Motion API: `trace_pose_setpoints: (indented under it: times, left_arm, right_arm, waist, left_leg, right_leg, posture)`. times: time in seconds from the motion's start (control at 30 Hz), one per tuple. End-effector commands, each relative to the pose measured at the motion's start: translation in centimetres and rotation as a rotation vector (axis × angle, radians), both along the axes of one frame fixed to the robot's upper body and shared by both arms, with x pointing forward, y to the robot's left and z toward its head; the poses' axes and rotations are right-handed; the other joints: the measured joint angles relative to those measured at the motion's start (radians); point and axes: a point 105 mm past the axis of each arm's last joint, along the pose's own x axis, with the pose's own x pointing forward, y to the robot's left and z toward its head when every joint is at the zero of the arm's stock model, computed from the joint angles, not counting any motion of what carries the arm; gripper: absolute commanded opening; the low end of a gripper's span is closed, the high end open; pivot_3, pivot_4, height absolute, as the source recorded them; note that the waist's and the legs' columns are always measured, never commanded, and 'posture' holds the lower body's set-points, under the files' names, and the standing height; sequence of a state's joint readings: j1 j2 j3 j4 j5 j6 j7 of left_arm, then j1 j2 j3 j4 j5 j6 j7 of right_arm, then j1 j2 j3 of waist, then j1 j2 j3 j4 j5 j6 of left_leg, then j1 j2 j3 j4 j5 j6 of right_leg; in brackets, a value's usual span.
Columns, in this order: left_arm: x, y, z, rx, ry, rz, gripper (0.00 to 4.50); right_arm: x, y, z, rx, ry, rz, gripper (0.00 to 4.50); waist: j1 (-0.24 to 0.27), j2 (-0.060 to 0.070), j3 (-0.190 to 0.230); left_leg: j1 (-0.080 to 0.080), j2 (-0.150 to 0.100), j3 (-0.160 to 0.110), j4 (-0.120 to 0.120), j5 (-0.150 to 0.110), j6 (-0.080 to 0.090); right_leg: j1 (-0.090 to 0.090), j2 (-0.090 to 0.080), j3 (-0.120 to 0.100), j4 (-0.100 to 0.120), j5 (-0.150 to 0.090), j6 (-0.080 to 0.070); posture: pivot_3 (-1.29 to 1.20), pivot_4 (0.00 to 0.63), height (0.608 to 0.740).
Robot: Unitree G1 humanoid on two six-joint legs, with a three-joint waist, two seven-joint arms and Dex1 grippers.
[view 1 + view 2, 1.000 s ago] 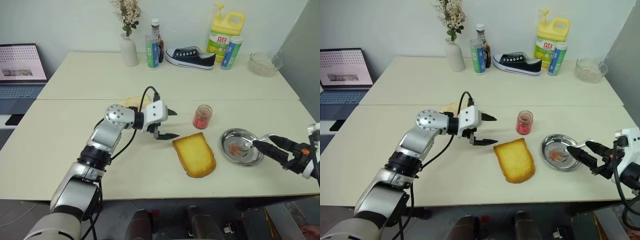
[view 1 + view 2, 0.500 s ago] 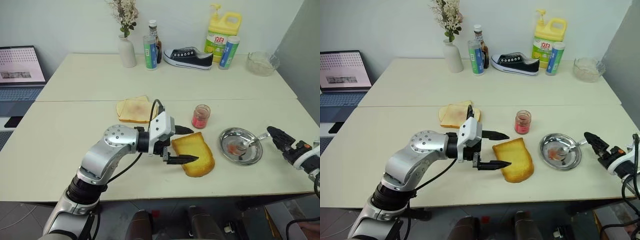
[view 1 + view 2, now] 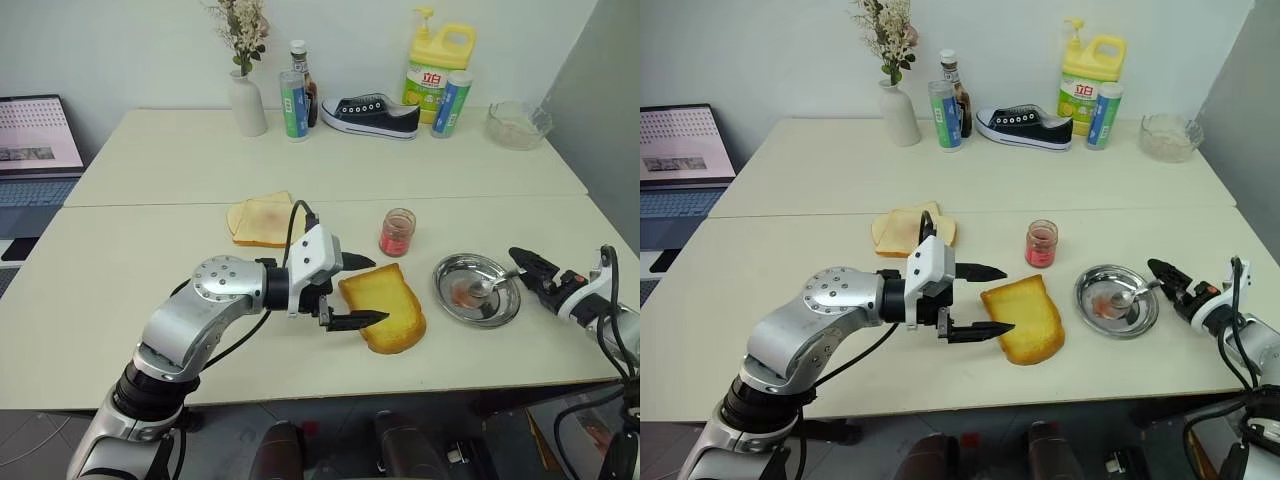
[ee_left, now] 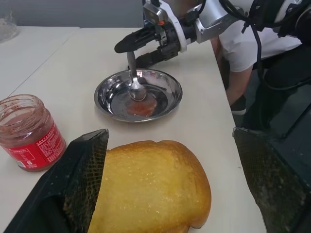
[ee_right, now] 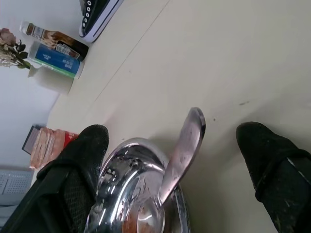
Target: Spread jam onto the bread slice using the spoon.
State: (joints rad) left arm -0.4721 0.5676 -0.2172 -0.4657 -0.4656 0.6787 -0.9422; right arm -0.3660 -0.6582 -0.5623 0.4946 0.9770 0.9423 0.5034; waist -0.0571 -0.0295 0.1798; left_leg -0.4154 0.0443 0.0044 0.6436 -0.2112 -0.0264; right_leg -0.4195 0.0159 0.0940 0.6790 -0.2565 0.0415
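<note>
Nearest the front edge of the pale bench (image 3: 120, 290), the left gripper (image 3: 360, 290) reaches in sideways with its two black fingers (image 3: 352, 320) spread apart, one on each side of the near corner of the bread slice (image 3: 383, 309); the left wrist view shows the toast lying between the open fingers, with nothing clamped. The bread slice is a thick golden piece lying flat on the bench, its browner crust toward the front edge. Just beside it, toward the robot's right, sits a round steel dish (image 3: 476, 290) with a reddish smear in its bottom. The spoon (image 3: 487, 286) rests in that dish, bowl down in the smear and handle leaning over the rim toward the right gripper (image 3: 527, 265). That gripper is low at the dish's outer edge, its fingers (image 5: 269, 160) wide apart on either side of the handle tip and not closed on it. A little farther back, behind the bread and apart from it, stands the jam (image 3: 397, 232) in its small open glass jar with a red label. To the left of the jar, two thinner pale slices (image 3: 262, 218) lie overlapping, the upper one reddish. Along the far side of the bench stand a white vase of dried flowers (image 3: 246, 100), a blue-labelled tube and a dark bottle (image 3: 296, 88), a black-and-white shoe (image 3: 369, 113), a yellow detergent jug (image 3: 436, 63) and a clear glass bowl (image 3: 517, 124). A laptop (image 3: 35, 140) sits off to the far left.
</note>
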Motion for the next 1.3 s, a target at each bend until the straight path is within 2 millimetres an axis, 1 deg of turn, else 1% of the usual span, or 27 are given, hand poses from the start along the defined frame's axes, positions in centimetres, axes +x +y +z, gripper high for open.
trace_pose_setpoints:
  times: [0.03,0.1,0.2,0.23,0.43,0.5,0.53,0.57,0.67,0.77,0.9,1.0,1.03,1.1,1.17,1.23,1.3]
  left_arm:
    - [-0.2,0.2,1.2,-0.017,-0.049,0.0,4.27]
    - [-0.2,0.3,1.2,-0.014,-0.047,0.0,4.27]
    - [-0.2,0.3,1.2,-0.01,-0.049,0.0,4.33]
    - [-0.2,0.4,1.2,-0.01,-0.048,0.0,4.33]
    - [0.0,0.3,1.4,-0.024,-0.049,0.008,4.33]
    - [-0.1,0.3,1.3,-0.023,-0.048,0.005,4.33]
    - [-0.1,0.3,1.2,-0.02,-0.047,0.004,4.33]
    - [-0.1,0.3,1.1,-0.019,-0.046,0.002,4.33]
    - [0.0,0.4,1.1,-0.018,-0.046,0.002,4.33]
    - [0.1,0.6,1.0,-0.018,-0.044,0.009,4.33]
    - [0.4,1.8,0.8,-0.014,-0.033,0.057,4.33]
    - [0.8,2.8,0.6,-0.014,-0.024,0.099,4.33]
    - [1.0,3.2,0.7,-0.021,-0.021,0.117,4.33]
    - [1.7,3.8,1.0,-0.057,-0.018,0.172,4.33]
    - [2.4,4.1,1.2,-0.087,-0.021,0.223,4.33]
    - [2.8,3.9,1.1,-0.108,-0.018,0.246,4.33]
    - [3.1,3.4,0.9,-0.138,-0.01,0.262,4.33]
  right_arm:
    - [0.6,-0.3,-0.1,-0.03,-0.015,0.002,4.5]
    - [0.9,-0.6,0.0,-0.027,-0.022,-0.006,4.5]
    - [1.1,-0.9,0.5,-0.01,-0.044,-0.015,3.9]
    - [1.1,-0.9,0.6,-0.007,-0.047,-0.013,3.61]
    - [0.6,-1.0,0.9,0.006,-0.063,-0.002,1.3]
    - [0.4,-1.0,1.1,0.008,-0.068,0.0,0.63]
    - [0.4,-1.0,1.2,0.008,-0.073,0.001,0.17]
    - [0.3,-1.0,1.3,0.008,-0.076,0.001,0.02]
    - [0.0,-1.0,2.0,0.005,-0.096,0.004,0.02]
    - [-0.4,-0.7,3.4,-0.009,-0.136,0.021,0.02]
    - [-1.4,0.5,6.1,-0.046,-0.211,0.047,0.02]
    - [-1.8,1.7,8.6,-0.062,-0.278,0.057,0.02]
    - [-1.8,2.2,9.5,-0.065,-0.303,0.061,0.02]
    - [-1.5,3.9,11.7,-0.089,-0.366,0.081,0.02]
    - [-0.9,6.0,13.2,-0.15,-0.407,0.123,0.02]
    - [-0.4,7.9,13.8,-0.205,-0.424,0.172,0.02]
    - [0.8,9.8,14.6,-0.254,-0.446,0.197,0.02]
  waist:
    - [0.0,0.0,0.0]
    - [-0.001,0.0,0.0]
    - [-0.001,0.0,0.0]
    - [-0.001,0.0,0.0]
    - [0.0,0.0,0.0]
    - [0.0,0.0,0.0]
    - [0.0,0.0,0.0]
    - [0.0,0.0,0.0]
    - [0.0,0.0,0.0]
    - [0.0,0.0,0.0]
    - [-0.001,0.0,0.0]
    - [-0.004,0.0,0.0]
    - [-0.003,0.0,0.0]
    - [-0.004,0.0,0.0]
    - [-0.005,0.0,0.0]
    - [-0.004,0.0,0.0]
    - [-0.003,0.0,0.0]
  left_leg:
    - [0.0,0.0,0.0,0.0,0.0,0.0]
    - [0.0,0.0,0.0,0.0,0.0,0.0]
    - [0.0,0.0,0.0,0.0,0.0,0.0]
    - [0.0,0.0,0.0,0.0,0.0,0.0]
    - [0.0,0.0,0.0,0.0,0.0,0.0]
    - [0.0,0.0,0.0,0.0,0.0,0.0]
    - [0.0,0.0,0.0,0.0,0.0,0.0]
    - [0.0,0.0,0.0,0.0,0.0,0.0]
    - [0.0,0.0,0.0,0.0,0.0,0.0]
    - [0.0,0.0,0.0,0.0,0.0,0.0]
    - [0.0,0.0,0.0,0.0,0.0,0.0]
    - [0.0,0.0,0.0,-0.001,0.0,0.0]
    - [0.0,0.0,0.0,-0.001,0.0,0.0]
    - [0.0,0.0,0.0,-0.001,0.0,0.0]
    - [0.0,0.0,0.0,-0.001,0.0,0.0]
    - [0.0,0.0,0.0,-0.001,0.0,0.0]
    - [-0.001,0.0,0.0,-0.001,0.0,0.0]
  right_leg:
    - [0.0,0.0,0.0,0.0,0.0,0.0]
    - [0.0,0.0,0.0,0.0,0.0,0.0]
    - [0.0,0.0,0.0,0.0,0.0,0.0]
    - [0.0,0.0,0.001,0.0,0.0,0.0]
    - [0.0,0.0,0.001,0.0,0.0,0.0]
    - [0.0,0.0,0.001,0.0,0.0,0.0]
    - [0.0,0.0,0.001,0.0,0.0,0.0]
    - [0.0,0.0,0.001,0.0,0.0,0.0]
    - [0.0,0.0,0.0,0.0,0.0,0.0]
    - [0.0,0.0,0.0,0.0,0.0,0.0]
    - [0.0,0.0,0.0,0.0,0.0,0.0]
    - [-0.001,0.0,0.001,0.0,0.0,0.0]
    - [-0.001,0.0,0.0,0.0,0.0,0.0]
    - [-0.001,0.0,0.0,0.0,0.0,0.0]
    - [-0.001,0.0,0.001,0.0,0.0,0.0]
    - [-0.001,0.0,0.0,0.0,0.0,0.0]
    - [-0.001,0.0,0.0,-0.001,0.0,0.0]
  posture:
    - [0.0,0.15,0.74]
    - [0.0,0.15,0.74]
    - [0.0,0.15,0.74]
    - [0.0,0.15,0.74]
    - [0.0,0.15,0.74]
    - [0.0,0.15,0.74]
    - [0.0,0.15,0.74]
    - [0.0,0.15,0.74]
    - [0.0,0.15,0.74]
    - [0.0,0.15,0.74]
    - [0.0,0.15,0.74]
    - [0.0,0.15,0.74]
    - [0.0,0.15,0.74]
    - [0.0,0.15,0.74]
    - [0.0,0.15,0.74]
    - [0.0,0.15,0.74]
    - [0.0,0.15,0.74]
